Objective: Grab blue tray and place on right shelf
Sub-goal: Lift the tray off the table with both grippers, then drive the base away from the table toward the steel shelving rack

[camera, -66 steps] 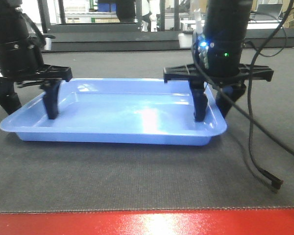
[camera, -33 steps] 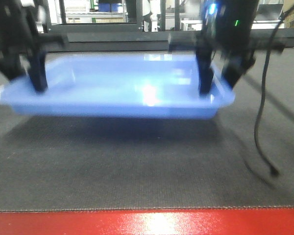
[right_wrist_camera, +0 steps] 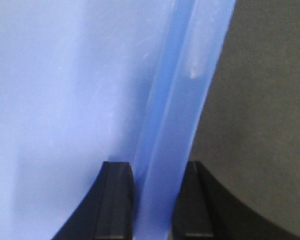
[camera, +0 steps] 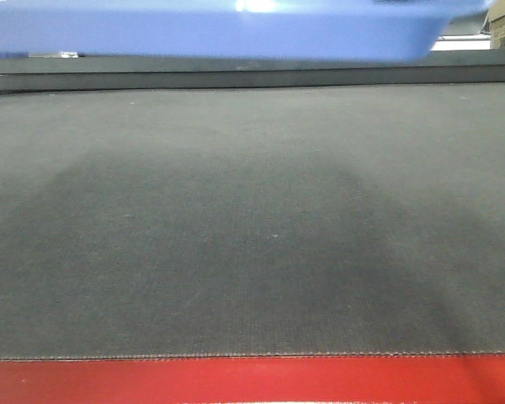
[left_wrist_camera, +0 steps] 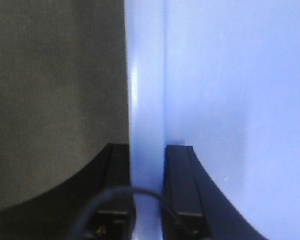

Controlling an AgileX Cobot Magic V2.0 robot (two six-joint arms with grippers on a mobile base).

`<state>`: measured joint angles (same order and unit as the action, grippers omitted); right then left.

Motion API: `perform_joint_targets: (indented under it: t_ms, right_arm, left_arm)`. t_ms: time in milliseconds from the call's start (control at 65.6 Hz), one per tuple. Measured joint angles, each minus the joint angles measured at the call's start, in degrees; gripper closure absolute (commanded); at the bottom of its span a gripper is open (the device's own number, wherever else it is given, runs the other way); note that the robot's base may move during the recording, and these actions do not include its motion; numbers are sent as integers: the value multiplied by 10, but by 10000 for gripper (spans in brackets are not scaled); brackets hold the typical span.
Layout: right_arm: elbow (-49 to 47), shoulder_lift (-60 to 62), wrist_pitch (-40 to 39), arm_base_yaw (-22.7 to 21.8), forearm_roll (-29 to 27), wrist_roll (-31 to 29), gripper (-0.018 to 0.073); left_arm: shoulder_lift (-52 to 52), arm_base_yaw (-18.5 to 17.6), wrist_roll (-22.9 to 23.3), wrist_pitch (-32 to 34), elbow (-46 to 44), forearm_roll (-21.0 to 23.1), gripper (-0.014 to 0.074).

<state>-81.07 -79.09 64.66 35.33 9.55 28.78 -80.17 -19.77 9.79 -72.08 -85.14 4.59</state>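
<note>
Blue tray (camera: 219,29) runs along the top edge of the front view, up off the grey mat (camera: 252,219). Left gripper (left_wrist_camera: 147,152) and right gripper (right_wrist_camera: 155,170) each clamp its rim, bottom centre of their wrist views.

The blue tray (camera: 219,34) is of glossy light-blue plastic, shallow, with a flared rim. Only its underside and near wall are seen, at the top of the front view. It is held roughly level, clear above the dark mat (camera: 252,236). Its left rim is clamped in the left gripper (left_wrist_camera: 147,200), and its right rim in the right gripper (right_wrist_camera: 155,200).
</note>
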Motion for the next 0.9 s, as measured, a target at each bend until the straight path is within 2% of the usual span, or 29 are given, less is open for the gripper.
perform_joint_targets:
  t_ms: [213,381,900]
  right_arm:
    - [1,47,63,8,16,0,502]
    - [3,53,70,8,28,0,502]
    - [5,53,70,8,28,0,503]
  left_arm:
    - [29,-76,41,2,16,-22,640]
    - [30,-124,77,2,16,-66,642]
    - [30,-129,84,1,16,-73,644]
